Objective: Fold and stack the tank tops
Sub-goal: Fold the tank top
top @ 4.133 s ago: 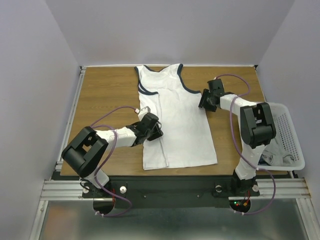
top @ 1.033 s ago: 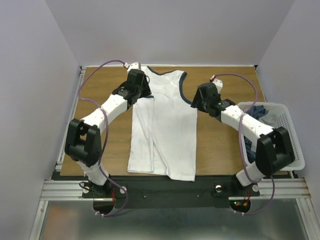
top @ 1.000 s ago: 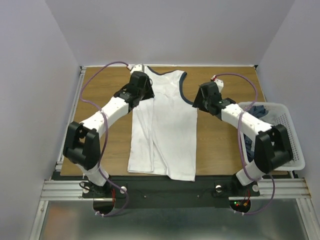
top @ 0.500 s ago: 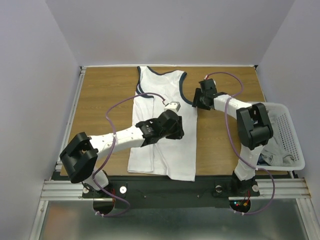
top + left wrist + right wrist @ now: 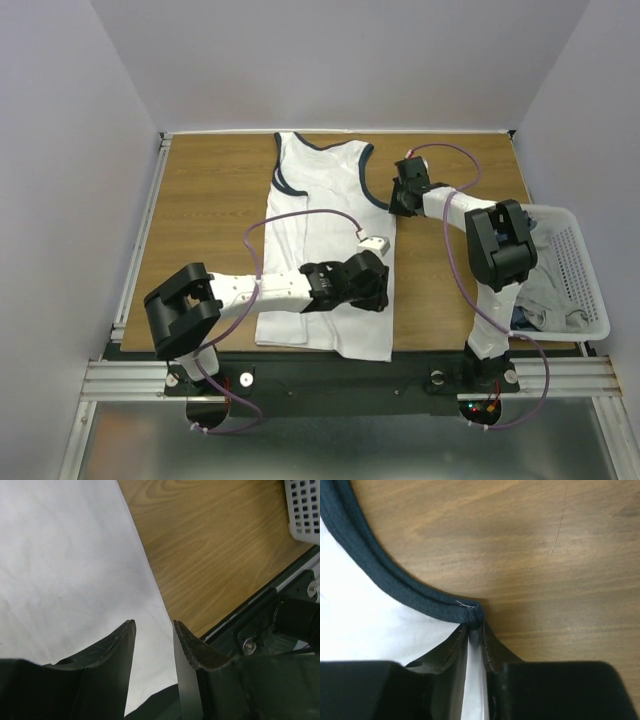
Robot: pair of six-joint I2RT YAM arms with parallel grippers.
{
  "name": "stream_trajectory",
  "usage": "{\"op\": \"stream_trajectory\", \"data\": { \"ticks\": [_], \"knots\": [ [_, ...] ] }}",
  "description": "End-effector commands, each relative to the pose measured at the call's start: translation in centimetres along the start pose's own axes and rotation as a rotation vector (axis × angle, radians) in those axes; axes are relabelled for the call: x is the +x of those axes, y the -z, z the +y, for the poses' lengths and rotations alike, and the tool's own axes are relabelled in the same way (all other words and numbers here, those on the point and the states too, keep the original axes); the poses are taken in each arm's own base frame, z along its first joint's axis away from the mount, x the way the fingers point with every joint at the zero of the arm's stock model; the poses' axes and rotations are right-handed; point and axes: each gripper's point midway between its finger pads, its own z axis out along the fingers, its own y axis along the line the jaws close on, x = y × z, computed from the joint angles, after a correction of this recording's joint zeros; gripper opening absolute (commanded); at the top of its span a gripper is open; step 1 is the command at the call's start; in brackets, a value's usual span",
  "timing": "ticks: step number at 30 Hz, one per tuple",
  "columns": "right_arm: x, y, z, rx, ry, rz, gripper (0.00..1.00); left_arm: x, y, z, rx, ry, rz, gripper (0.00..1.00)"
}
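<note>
Tank top (image 5: 330,215) lies flat on the table (image 5: 210,200), left side folded in. Right gripper (image 5: 474,627) pinches its right edge below the armhole; left gripper (image 5: 153,625) hangs half-open over that edge near the hem — close it, then lift both evenly.

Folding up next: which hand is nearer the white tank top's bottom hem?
Left. The left hand hangs over the white tank top near its hem; the right hand pinches its armhole corner.

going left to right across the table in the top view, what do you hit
bare wood table → white tank top → right jaws, at its armhole edge → white mesh basket
</note>
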Motion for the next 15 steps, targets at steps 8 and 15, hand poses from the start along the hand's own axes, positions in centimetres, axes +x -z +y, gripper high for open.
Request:
{"op": "stream_trajectory", "data": {
  "ticks": [8, 15],
  "knots": [
    [-4.2, -1.4, -0.4, 0.011, -0.029, -0.087, 0.08, 2.9, -1.7, -4.8, 0.077, -0.062, 0.067, 0.47],
    [-5.5, -1.3, -0.4, 0.0, -0.029, -0.107, 0.07, 2.8, -3.0, -6.8, 0.077, -0.11, 0.079, 0.49]
  ]
}}
